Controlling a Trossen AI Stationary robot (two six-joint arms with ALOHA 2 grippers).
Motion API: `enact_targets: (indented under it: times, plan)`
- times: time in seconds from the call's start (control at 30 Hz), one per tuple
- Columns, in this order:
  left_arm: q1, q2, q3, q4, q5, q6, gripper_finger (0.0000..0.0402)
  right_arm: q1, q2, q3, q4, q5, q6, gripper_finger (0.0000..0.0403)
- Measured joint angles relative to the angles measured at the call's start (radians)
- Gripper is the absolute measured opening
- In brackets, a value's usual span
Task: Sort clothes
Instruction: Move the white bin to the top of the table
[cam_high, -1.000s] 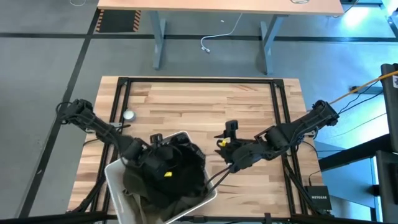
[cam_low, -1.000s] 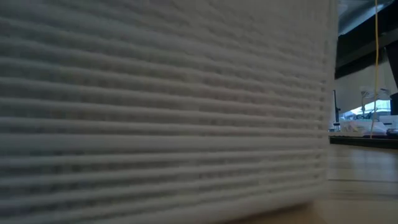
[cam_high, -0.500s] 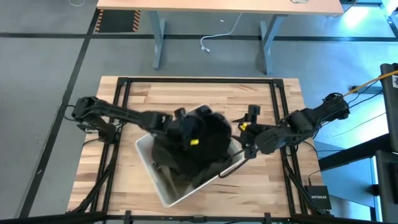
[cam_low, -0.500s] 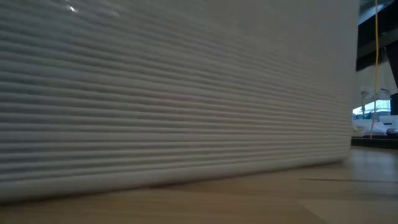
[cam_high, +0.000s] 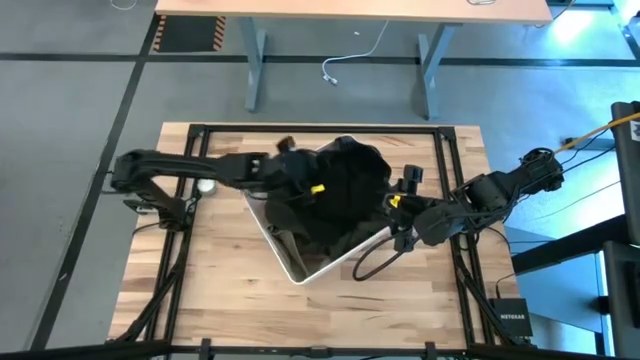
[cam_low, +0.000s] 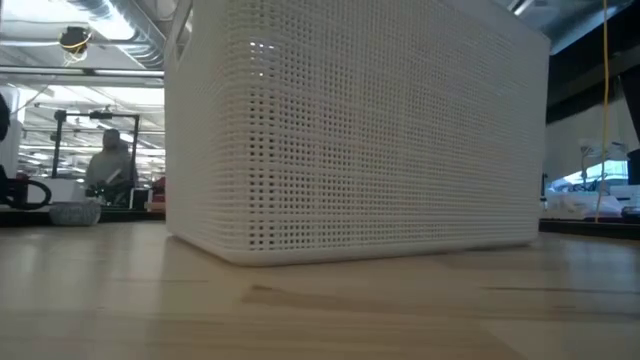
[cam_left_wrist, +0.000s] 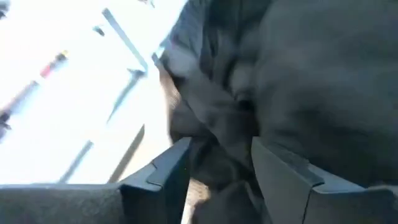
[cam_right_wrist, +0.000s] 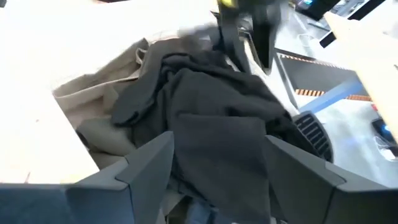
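Observation:
A white plastic bin (cam_high: 300, 268) stands on its base on the wooden table, turned askew near the middle; the low view shows its perforated wall (cam_low: 360, 130). Dark grey and black garments (cam_high: 345, 185) are heaped in it, and an olive-khaki one (cam_right_wrist: 93, 93) lies under them. No pale pink garment shows. My left gripper (cam_high: 305, 190) reaches into the bin from the left, part open over dark cloth (cam_left_wrist: 217, 137). My right gripper (cam_high: 393, 215) is open at the bin's right rim. Its fingers stand on either side of the dark heap (cam_right_wrist: 211, 124); I cannot tell whether they touch it. My left gripper has its two fingers apart at the dark grey cloth (cam_left_wrist: 221, 152), at the left side of the heap in the bin. The cloth is bunched in several folds. It comes in slanting from the table's left. Whether the bin's wall is between the fingers, the cloth hides.
A small round silver object (cam_high: 205, 185) lies on the table left of the bin, also in the low view (cam_low: 75, 212). A dark cable loop (cam_high: 368, 262) lies by the bin's near right side. A person (cam_low: 110, 160) sits in the room beyond the table.
The bin with its clothes has slid from the table's near left corner toward the far edge and the right, turning about as it went. My left gripper has gone with it, inside the bin. My right gripper has drawn back toward the right and far edges.

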Motion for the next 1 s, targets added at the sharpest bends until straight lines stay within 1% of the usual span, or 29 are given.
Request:
enact_targets:
  times: [0.07, 0.13, 0.2, 0.23, 0.3, 0.37, 0.47, 0.53, 0.6, 0.73, 0.8, 0.87, 0.93, 1.0]
  plan:
    - [-0.034, -0.067, 0.032, -0.073, -0.049, 0.014, 0.0164, 0.000, 0.000, 0.000, -0.007, 0.018, -0.001, 0.0262]
    - [-0.066, -0.138, 0.047, -0.108, -0.053, 0.009, 0.0164, 0.000, 0.000, 0.000, -0.019, 0.044, -0.014, 0.0262]
    - [-0.092, -0.205, 0.047, -0.143, -0.039, -0.039, 0.0164, 0.000, 0.000, 0.000, -0.018, 0.057, -0.020, 0.0262]
    - [-0.098, -0.235, 0.048, -0.179, -0.007, -0.071, 0.0164, 0.000, 0.000, 0.000, -0.017, 0.058, -0.020, 0.0262]
    - [-0.103, -0.282, 0.048, -0.269, 0.094, -0.143, 0.0164, 0.000, 0.000, 0.000, -0.018, 0.058, -0.020, 0.0262]
    - [-0.103, -0.303, 0.033, -0.353, 0.190, -0.198, 0.0164, 0.000, 0.000, 0.000, -0.020, 0.058, -0.021, 0.0262]
    - [-0.104, -0.308, -0.013, -0.444, 0.270, -0.254, 0.0164, 0.000, 0.000, -0.001, -0.021, 0.058, -0.021, 0.0262]
    - [-0.102, -0.296, -0.049, -0.481, 0.284, -0.281, 0.0164, 0.000, 0.000, -0.021, -0.003, 0.060, -0.026, 0.0262]
    - [-0.092, -0.293, -0.075, -0.508, 0.267, -0.277, 0.0164, 0.000, 0.000, -0.050, 0.000, 0.074, -0.027, 0.0262]
    - [-0.027, -0.280, -0.089, -0.569, 0.157, -0.275, 0.0164, 0.000, 0.000, -0.117, 0.022, 0.092, -0.023, 0.0262]
    - [0.019, -0.276, -0.095, -0.572, 0.117, -0.247, 0.0164, 0.000, 0.000, -0.146, 0.040, 0.100, -0.022, 0.0262]
    - [0.073, -0.272, -0.102, -0.576, 0.101, -0.207, 0.0164, 0.000, 0.000, -0.169, 0.069, 0.101, -0.022, 0.0262]
    - [0.130, -0.268, -0.114, -0.562, 0.084, -0.166, 0.0164, 0.000, 0.000, -0.183, 0.075, 0.101, -0.020, 0.0262]
    - [0.187, -0.259, -0.126, -0.535, 0.040, -0.134, 0.0164, 0.000, 0.000, -0.188, 0.075, 0.101, -0.019, 0.0262]
